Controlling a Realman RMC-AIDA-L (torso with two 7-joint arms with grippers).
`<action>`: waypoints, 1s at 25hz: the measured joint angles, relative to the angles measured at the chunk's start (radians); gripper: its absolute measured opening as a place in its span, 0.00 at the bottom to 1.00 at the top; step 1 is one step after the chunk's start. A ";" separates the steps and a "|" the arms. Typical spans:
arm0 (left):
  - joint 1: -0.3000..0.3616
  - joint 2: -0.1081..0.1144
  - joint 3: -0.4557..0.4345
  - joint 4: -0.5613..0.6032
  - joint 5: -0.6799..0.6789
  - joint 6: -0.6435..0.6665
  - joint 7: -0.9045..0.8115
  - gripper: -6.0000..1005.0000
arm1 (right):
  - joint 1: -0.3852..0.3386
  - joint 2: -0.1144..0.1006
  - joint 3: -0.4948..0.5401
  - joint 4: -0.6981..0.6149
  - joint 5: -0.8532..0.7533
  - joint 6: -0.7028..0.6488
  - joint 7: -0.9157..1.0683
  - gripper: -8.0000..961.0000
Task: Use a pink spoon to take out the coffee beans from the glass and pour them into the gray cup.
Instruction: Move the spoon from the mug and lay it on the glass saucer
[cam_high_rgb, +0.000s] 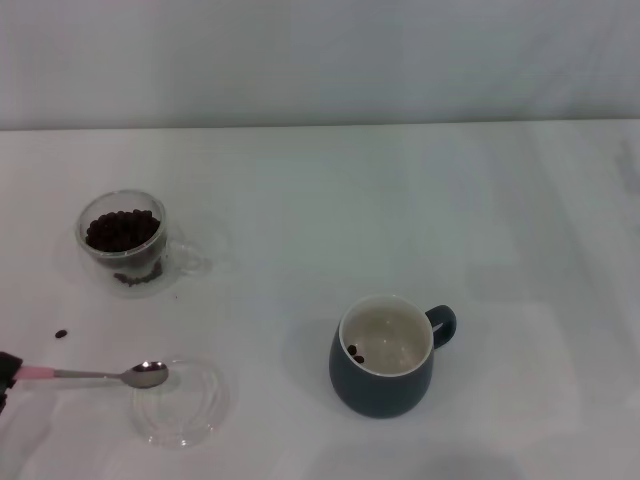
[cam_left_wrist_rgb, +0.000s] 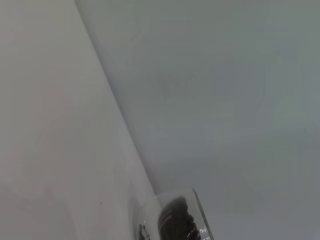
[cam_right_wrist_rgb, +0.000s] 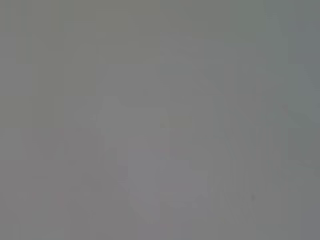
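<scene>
Your left gripper (cam_high_rgb: 5, 372) clamped the pink spoon (cam_high_rgb: 100, 375) by its handle, bowl over the glass dish (cam_high_rgb: 180, 402).

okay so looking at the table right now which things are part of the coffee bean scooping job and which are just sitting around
Part of the job: pink spoon, held at its handle end by the left gripper; glass with coffee beans; gray cup, a couple of beans inside; flat clear glass dish under the spoon's bowl, for laying the spoon down.

Just lying about: one stray bean.
</scene>
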 joint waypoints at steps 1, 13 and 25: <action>-0.004 0.000 0.002 0.000 0.001 -0.002 0.007 0.14 | 0.002 0.000 0.000 0.000 0.000 0.000 0.000 0.76; -0.047 0.005 0.049 0.003 0.024 -0.080 0.021 0.14 | 0.003 0.002 0.000 0.000 0.001 0.001 0.000 0.76; -0.061 0.008 0.049 0.004 0.039 -0.095 0.016 0.16 | -0.005 0.004 0.000 0.000 0.017 0.001 0.000 0.76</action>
